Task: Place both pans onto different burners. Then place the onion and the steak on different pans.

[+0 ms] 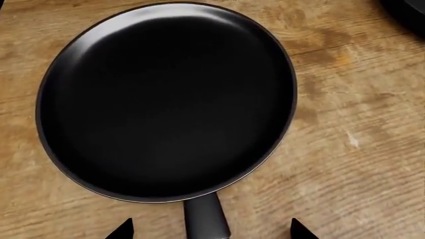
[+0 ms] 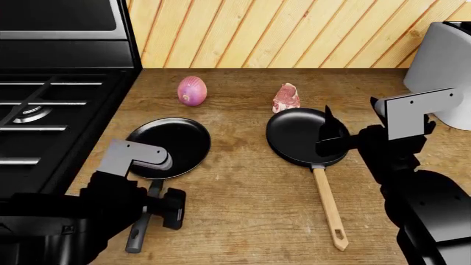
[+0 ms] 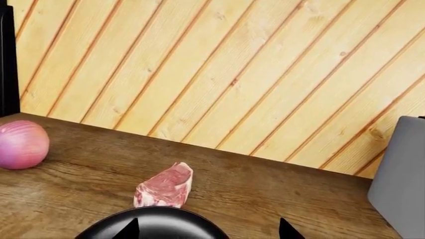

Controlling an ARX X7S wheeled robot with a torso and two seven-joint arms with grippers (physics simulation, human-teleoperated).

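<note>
The pan with the dark grey metal handle lies on the wooden counter by the stove; it fills the left wrist view. My left gripper is open, its fingertips either side of that handle and apart from it; it also shows in the head view. The pan with the wooden handle lies to the right. My right gripper is open and empty over that pan's right rim. The onion and steak lie on the counter behind the pans. A burner shows on the stove.
The black stove with its grates takes up the left side. A grey appliance stands at the back right. A wood-panelled wall closes the back. The counter is bare wood between and in front of the pans.
</note>
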